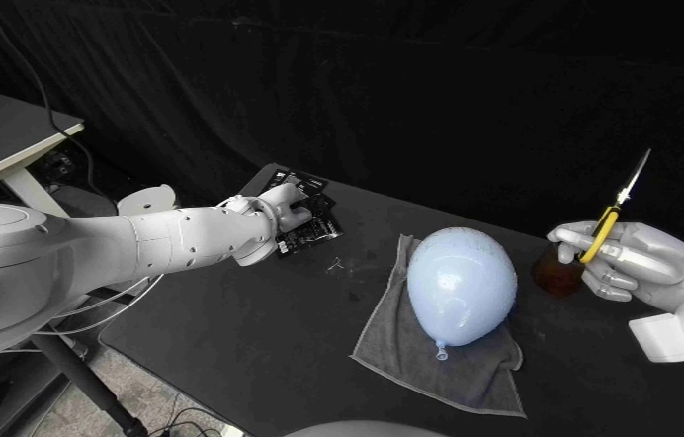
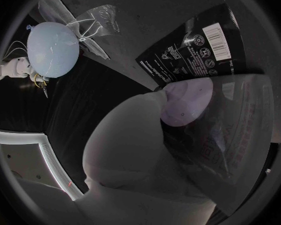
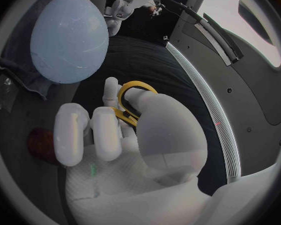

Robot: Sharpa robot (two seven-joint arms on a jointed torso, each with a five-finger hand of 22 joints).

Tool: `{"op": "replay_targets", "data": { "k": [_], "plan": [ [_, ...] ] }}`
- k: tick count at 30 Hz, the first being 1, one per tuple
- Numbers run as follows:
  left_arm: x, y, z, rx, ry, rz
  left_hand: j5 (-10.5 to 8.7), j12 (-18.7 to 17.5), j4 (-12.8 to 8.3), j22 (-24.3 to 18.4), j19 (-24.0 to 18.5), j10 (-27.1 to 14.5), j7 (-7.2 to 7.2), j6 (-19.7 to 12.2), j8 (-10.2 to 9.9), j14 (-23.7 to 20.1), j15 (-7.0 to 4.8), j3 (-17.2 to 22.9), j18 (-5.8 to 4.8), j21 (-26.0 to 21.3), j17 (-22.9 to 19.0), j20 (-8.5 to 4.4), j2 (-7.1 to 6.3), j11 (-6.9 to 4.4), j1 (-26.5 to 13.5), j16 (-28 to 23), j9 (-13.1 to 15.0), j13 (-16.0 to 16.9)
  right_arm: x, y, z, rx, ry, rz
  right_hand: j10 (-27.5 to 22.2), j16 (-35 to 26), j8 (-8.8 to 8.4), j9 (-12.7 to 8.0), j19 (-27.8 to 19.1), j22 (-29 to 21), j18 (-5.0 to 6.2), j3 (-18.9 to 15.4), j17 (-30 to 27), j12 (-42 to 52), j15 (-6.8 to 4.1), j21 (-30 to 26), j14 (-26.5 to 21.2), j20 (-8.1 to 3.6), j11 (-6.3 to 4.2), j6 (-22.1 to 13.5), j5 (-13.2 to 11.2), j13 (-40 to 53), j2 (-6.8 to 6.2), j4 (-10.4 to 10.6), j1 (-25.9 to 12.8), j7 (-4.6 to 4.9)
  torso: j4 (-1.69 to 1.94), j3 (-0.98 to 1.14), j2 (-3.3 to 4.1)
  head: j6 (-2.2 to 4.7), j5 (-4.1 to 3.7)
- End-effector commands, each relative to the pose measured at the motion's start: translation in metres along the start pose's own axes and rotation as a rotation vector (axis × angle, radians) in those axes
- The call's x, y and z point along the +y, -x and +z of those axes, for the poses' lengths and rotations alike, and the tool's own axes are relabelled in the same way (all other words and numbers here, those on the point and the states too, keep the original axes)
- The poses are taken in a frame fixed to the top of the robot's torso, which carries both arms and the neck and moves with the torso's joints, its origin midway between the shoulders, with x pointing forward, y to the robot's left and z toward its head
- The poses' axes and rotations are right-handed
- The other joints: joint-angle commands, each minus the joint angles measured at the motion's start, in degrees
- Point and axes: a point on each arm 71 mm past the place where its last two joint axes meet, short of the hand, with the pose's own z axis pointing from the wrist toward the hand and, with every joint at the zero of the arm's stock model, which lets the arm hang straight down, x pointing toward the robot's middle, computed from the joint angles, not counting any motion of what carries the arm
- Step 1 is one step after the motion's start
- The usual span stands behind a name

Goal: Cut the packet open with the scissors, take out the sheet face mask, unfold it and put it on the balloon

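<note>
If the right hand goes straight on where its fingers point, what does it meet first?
Probably the small dark brown rounded object just ahead of the right hand; if it passes over that, the pale blue balloon. Depth is unclear.

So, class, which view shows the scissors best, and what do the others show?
Head view: the scissors show whole, blades up, yellow handles in the right hand. The right wrist view gives the yellow handles among its fingers; the left wrist view, a tiny distant glimpse.

Left arm (image 1: 157, 239): extended forward.
Left hand (image 1: 271, 218): fingers closed on the packet (image 1: 294, 181).
Right hand (image 1: 625, 264): raised, holding the scissors (image 1: 616, 210) by the handles, blades pointing up.
</note>
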Motion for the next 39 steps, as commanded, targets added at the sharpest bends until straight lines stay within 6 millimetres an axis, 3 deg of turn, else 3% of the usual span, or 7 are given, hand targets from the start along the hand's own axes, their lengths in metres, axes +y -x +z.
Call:
{"op": "replay_targets", "data": {
  "k": [1, 12, 19, 22, 28, 35, 39],
  "plan": [
    [-0.011, 0.006, 0.002, -0.010, -0.078, 0.009, 0.14, -0.3, -0.2, -0.2, 0.2, 0.4, 0.00, 0.5, 0.5, 0.4, 0.07, 2.5, -1.06, -0.1, -0.2, 0.09, -1.21, 0.09, -0.6, -0.6, 0.3, -0.1, 0.001, 0.000, 0.000, 0.006, 0.010, -0.005, 12.9, 0.2, 0.35, 0.1, 0.0, 5.4, 0.49, 0.0, 0.0, 32.8, -0.40, 0.1, 1.4, -0.14, -5.85, 0.0, 0.2, 0.1, 0.29, -0.2, 0.7, -0.46, 0.02, -0.02, 0.06, 0.04, -0.28],
    [-0.041, 0.040, 0.009, -0.035, -0.137, 0.000, 0.13, -0.3, -1.4, -0.7, -3.6, -0.3, 0.17, 0.8, 1.9, -2.8, 0.44, 6.8, -2.34, -1.5, -1.1, 0.21, -3.11, 0.34, -3.1, -2.3, 1.1, -0.1, 0.000, 0.002, 0.002, -0.003, 0.008, -0.007, 12.9, 0.2, 0.35, 0.1, 0.0, 5.4, 0.49, 0.0, 0.0, 32.8, -0.40, 0.1, 1.4, -0.14, -5.85, 0.0, 0.2, 0.1, 0.29, -0.2, 0.7, -0.46, 0.01, 0.01, -0.05, 0.29, -0.81],
    [-0.078, 0.074, 0.011, -0.031, -0.164, -0.027, 0.13, 0.0, -1.9, 0.7, 7.0, 0.9, 0.01, 0.8, 2.8, 1.1, -0.02, 8.6, -1.96, 1.6, -0.1, 0.04, -3.65, 0.04, -4.8, -0.7, 1.6, 0.0, -0.001, 0.004, 0.006, -0.015, 0.007, -0.013, 12.7, 0.2, 0.37, 0.1, -0.2, 5.3, 0.54, 0.0, 0.1, 32.4, -0.39, -0.1, 1.4, -0.14, -5.84, -0.1, 0.2, -0.2, 0.31, -0.2, 0.7, -0.46, -0.06, 0.01, -0.10, 1.07, -1.79],
    [-0.098, 0.082, 0.010, 0.020, -0.168, -0.060, 0.15, 0.4, -2.1, 1.3, 9.7, 2.8, -0.33, 0.8, 3.3, 3.5, -0.74, 9.3, -1.02, 3.0, 0.7, -0.22, -3.84, -0.46, -5.8, 1.1, 1.9, 0.1, -0.001, 0.005, 0.009, -0.021, 0.008, -0.015, 12.6, 0.1, 0.37, 0.1, -0.3, 5.1, 0.59, 0.0, -0.1, 31.8, -0.39, -0.2, 1.4, -0.14, -5.85, -0.1, 0.2, -0.7, 0.30, -0.3, 0.8, -0.47, -0.12, 0.06, -0.04, 1.79, -2.80],
    [-0.128, 0.071, 0.010, 0.172, -0.175, -0.111, 0.11, 0.4, -2.6, 3.3, 16.6, 6.6, -1.10, 0.6, 4.1, 10.8, -2.91, 9.4, 2.96, 7.8, 2.7, -1.24, -3.44, -1.66, -7.6, 5.7, 2.4, 0.0, -0.001, 0.006, 0.013, -0.029, 0.010, -0.016, 12.4, 0.0, 0.35, 0.1, -0.4, 5.0, 0.62, 0.1, -0.3, 30.8, -0.40, -0.4, 1.3, -0.14, -5.87, -0.1, 0.2, -1.5, 0.26, -0.4, 0.9, -0.49, -0.11, 0.00, -0.09, 2.75, -5.07],
    [-0.160, 0.049, 0.016, 0.385, -0.182, -0.247, 0.14, 1.0, -3.5, 4.5, 19.1, 10.4, -1.42, -0.1, 3.9, 14.3, -4.13, 8.9, 4.31, 10.3, 3.7, -1.82, -2.64, -2.55, -8.3, 7.4, 2.4, 0.2, 0.000, 0.005, 0.018, -0.040, 0.011, -0.013, 10.7, -0.1, 0.21, 0.0, -0.5, 4.9, 0.66, 0.2, -0.5, 23.4, -0.38, -0.6, 1.3, -0.14, -5.82, 0.0, 0.2, -7.5, 0.20, -0.8, 1.2, -0.45, -0.14, 0.07, -0.11, 4.00, -8.06],
    [-0.179, 0.041, 0.019, 0.501, -0.204, -0.315, 0.14, 1.5, -3.9, 5.4, 20.7, 13.7, -1.87, -0.2, 3.8, 17.1, -5.17, 8.1, 4.39, 12.2, 4.5, -2.73, -2.07, -3.44, -8.9, 8.6, 2.4, 0.2, 0.002, 0.004, 0.020, -0.049, 0.007, -0.016, 9.7, -0.1, 0.03, -0.2, -0.6, 4.8, 0.69, 0.3, -0.6, 18.8, -0.35, -0.7, 1.2, -0.12, -5.78, 0.1, 0.2, -11.1, 0.20, -0.9, 1.3, -0.40, -0.22, 0.07, 0.00, 5.02, -10.46]
  ]
}}
